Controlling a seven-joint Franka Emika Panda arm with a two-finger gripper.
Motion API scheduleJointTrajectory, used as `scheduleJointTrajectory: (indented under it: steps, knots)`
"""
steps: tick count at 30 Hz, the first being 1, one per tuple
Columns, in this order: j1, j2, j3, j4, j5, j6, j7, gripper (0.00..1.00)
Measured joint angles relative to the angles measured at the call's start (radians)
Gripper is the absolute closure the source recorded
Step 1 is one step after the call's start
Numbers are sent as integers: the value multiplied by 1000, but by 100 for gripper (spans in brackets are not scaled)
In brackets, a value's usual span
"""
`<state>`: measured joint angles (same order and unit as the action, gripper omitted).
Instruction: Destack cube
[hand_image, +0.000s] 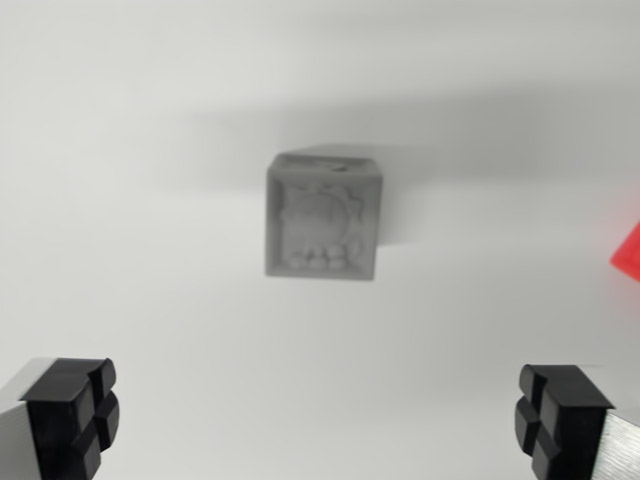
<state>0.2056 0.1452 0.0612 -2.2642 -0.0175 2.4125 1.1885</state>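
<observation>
A grey cube (322, 216) with a raised relief figure on its top face sits on the white surface, in the upper middle of the wrist view. My gripper (315, 420) hangs above and nearer the bottom edge, open wide. Its left black fingertip (72, 410) and right black fingertip (556, 410) stand far apart with nothing between them. The cube lies ahead of the fingertips, roughly centred between them. A red object (628, 250) shows only as a sliver at the wrist view's right edge.
The white surface (150, 250) spreads around the grey cube on all sides. A soft shadow falls behind the cube toward the top of the view.
</observation>
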Motion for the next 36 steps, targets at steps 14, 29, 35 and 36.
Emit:
scheduleJointTrajectory:
  steps: [14, 29, 35, 36]
  knots:
    - [0, -92, 0, 45, 8, -136, -7, 0]
    - [1, -146, 0, 96, 13, -242, -11, 0]
    - [1, -158, 0, 112, 13, -270, -11, 0]
    - [1, -159, 0, 113, 13, -272, -11, 0]
